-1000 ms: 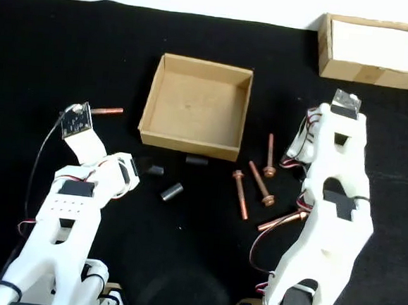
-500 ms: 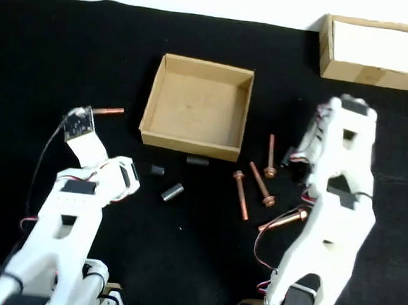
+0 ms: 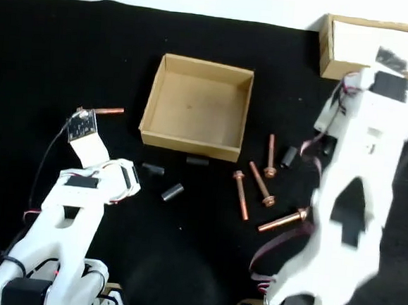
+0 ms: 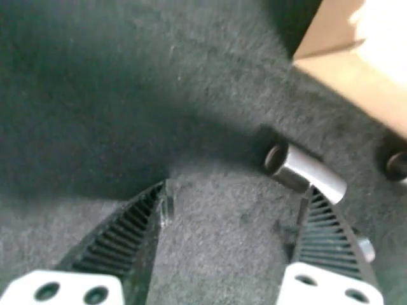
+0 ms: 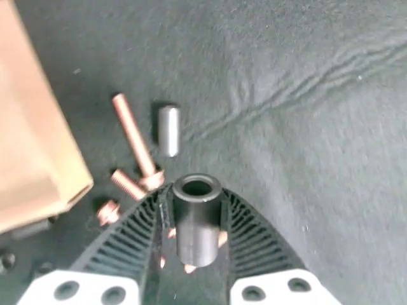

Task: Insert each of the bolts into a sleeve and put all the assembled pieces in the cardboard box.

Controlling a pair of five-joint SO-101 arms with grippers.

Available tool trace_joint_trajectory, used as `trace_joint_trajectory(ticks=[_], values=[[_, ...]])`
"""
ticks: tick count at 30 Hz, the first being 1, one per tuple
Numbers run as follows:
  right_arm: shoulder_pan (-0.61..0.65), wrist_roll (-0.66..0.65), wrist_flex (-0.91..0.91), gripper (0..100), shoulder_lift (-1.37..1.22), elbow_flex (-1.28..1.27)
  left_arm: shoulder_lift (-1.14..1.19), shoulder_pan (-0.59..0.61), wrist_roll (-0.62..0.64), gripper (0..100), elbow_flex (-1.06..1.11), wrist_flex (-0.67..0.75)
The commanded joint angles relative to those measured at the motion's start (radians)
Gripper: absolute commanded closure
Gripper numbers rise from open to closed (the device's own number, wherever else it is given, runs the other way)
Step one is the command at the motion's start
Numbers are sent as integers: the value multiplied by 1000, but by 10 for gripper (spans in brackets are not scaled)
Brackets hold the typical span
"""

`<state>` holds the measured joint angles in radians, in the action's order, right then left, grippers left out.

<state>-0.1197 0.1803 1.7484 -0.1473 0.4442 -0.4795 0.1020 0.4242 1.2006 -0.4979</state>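
- The right gripper (image 5: pixel 196 190) is clamped on a dark held sleeve (image 5: pixel 196 222). The sleeve stands between the two ribbed fingers with its open bore toward the wrist camera.
- Past that gripper's tips, on the black table (image 5: pixel 305 95), a loose sleeve (image 5: pixel 168 130) and a copper bolt (image 5: pixel 132 136) lie side by side. One more bolt head and the threaded end of another bolt sit nearer the tips, toward the wall of the cardboard box (image 5: pixel 32 146).
- The high view gives the wider layout. The right arm (image 3: pixel 349 199) stands tall over the table's right side, and four scattered bolts (image 3: pixel 261 184) lie between it and the cardboard box, which is open and has nothing in it.
- The left gripper (image 4: pixel 236 190) is spread wide and holds nothing, low over the cloth.
- A near sleeve (image 4: pixel 305 175) lies on its side right at the tip of one finger (image 4: pixel 321 219). Whether they touch cannot be told. A corner of the box lies just ahead of it.
- From above, the left arm (image 3: pixel 72 213) has three small sleeves (image 3: pixel 173 191) between it and the box's near wall. A lone bolt (image 3: pixel 108 110) lies beside its wrist camera board.
- A second box (image 3: pixel 369 74) sits beyond the right arm's upper end.
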Motion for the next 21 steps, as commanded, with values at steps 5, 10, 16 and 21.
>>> trace_joint_trajectory(ticks=[5, 10, 16, 21], values=[[-18, -78, 12, 991, 506, -407, 2, 53, 84, 691, -369, -362], [-36, -114, -54, 991, 679, -682, 8, 56, 196, 691, -596, -457], [-47, -118, -88, 991, 777, -932, 242, 73, 440, 688, -777, -465], [-47, -120, -96, 991, 800, -952, 573, 128, 603, 688, -983, -574]])
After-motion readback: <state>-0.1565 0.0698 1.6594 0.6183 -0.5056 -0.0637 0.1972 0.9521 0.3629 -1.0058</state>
